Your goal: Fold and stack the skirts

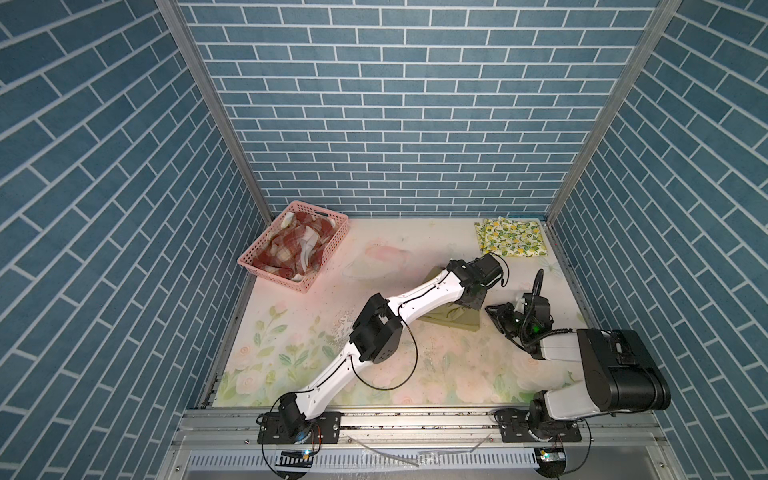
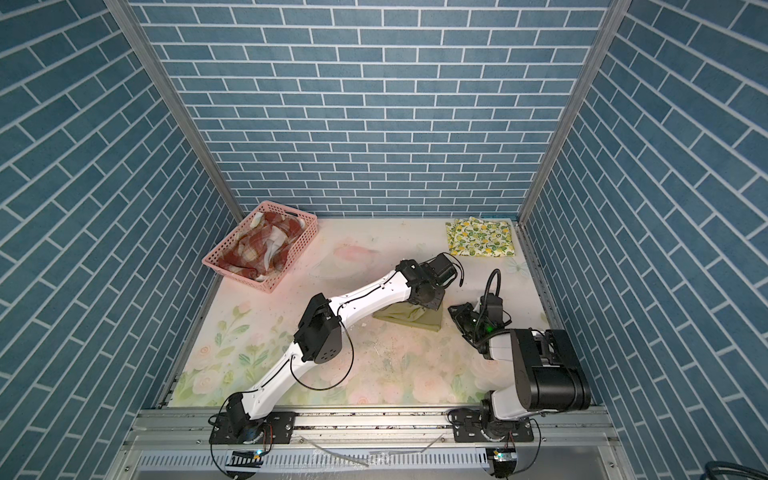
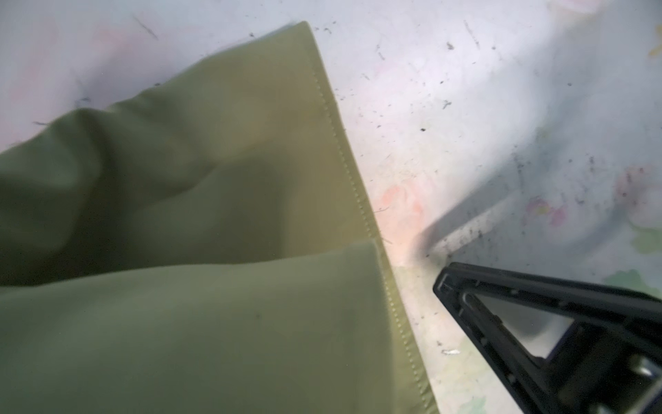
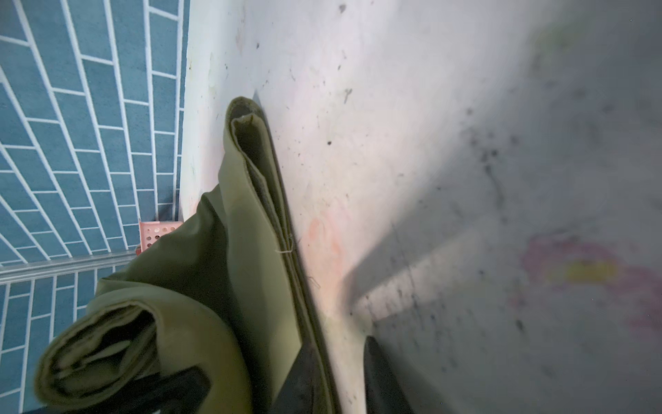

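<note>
The olive green skirt (image 1: 451, 322) lies right of the table's middle, part folded, with its stitched hem (image 3: 361, 211) straight. My left gripper (image 1: 467, 303) reaches across and holds a fold of it up above the table. The cloth tents up to it and hides its jaws in the left wrist view. Just right of the skirt's corner is my right gripper (image 1: 492, 311), low over the table. Its fingers stand slightly open (image 4: 340, 346) on either side of the hem. The lemon-print skirt (image 1: 511, 237) lies folded at the back right. The plaid skirt (image 1: 291, 249) is bunched in the basket.
The pink basket (image 1: 328, 255) stands at the back left against the wall. The table has a rose-printed covering (image 1: 457, 374). Blue brick walls close three sides.
</note>
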`<state>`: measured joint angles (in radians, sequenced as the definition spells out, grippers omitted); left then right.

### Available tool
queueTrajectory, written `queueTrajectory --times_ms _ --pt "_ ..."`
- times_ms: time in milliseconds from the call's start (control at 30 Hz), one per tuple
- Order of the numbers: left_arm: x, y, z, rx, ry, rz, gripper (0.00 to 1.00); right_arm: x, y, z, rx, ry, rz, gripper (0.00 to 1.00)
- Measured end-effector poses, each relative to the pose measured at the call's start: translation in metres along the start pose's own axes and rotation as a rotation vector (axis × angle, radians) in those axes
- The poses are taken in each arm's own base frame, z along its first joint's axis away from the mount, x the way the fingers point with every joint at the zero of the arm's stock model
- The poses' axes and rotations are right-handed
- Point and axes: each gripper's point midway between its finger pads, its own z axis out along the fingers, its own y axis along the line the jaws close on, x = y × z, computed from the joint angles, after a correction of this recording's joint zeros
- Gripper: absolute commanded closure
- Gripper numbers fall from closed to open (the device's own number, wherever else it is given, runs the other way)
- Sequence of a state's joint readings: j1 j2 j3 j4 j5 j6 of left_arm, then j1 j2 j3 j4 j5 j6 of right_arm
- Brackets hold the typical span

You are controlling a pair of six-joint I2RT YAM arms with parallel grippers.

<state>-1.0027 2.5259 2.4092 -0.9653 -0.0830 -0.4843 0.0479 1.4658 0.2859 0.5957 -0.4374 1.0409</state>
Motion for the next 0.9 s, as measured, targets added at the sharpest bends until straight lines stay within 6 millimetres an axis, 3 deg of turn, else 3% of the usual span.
queueTrajectory --times_ms 100,200,367,433,533,633,733,800,900 --pt "-0.002 -0.008 0.003 0.038 -0.006 -0.026 0.41 -0.004 -0.004 -0.007 0.015 -0.020 0.015 0.65" --pt "-0.005 -0.014 0.003 0.072 -0.013 -0.041 0.26 -0.007 -0.006 -0.016 0.038 -0.042 0.024 0.59" --pt "-0.018 -0.023 -0.009 0.130 -0.057 -0.044 0.22 -0.009 -0.006 -0.032 0.073 -0.071 -0.009 0.53" --pt "-0.026 -0.025 -0.027 0.152 -0.090 -0.039 0.22 -0.009 -0.006 -0.038 0.089 -0.075 -0.032 0.52" --pt "-0.041 -0.020 -0.071 0.195 -0.161 -0.042 0.22 -0.007 -0.008 -0.044 0.116 -0.073 -0.073 0.51" --pt "-0.057 -0.001 -0.114 0.230 -0.236 -0.060 0.23 -0.006 -0.004 -0.045 0.130 -0.054 -0.121 0.51" --pt "-0.071 0.037 -0.136 0.236 -0.290 -0.090 0.23 -0.008 0.014 -0.043 0.121 -0.032 -0.204 0.45" --pt "-0.073 0.066 -0.132 0.210 -0.295 -0.100 0.23 -0.008 0.031 -0.039 0.101 -0.016 -0.272 0.35" --pt "-0.063 0.110 -0.106 0.156 -0.252 -0.116 0.23 -0.008 0.060 -0.031 0.056 0.012 -0.401 0.24"
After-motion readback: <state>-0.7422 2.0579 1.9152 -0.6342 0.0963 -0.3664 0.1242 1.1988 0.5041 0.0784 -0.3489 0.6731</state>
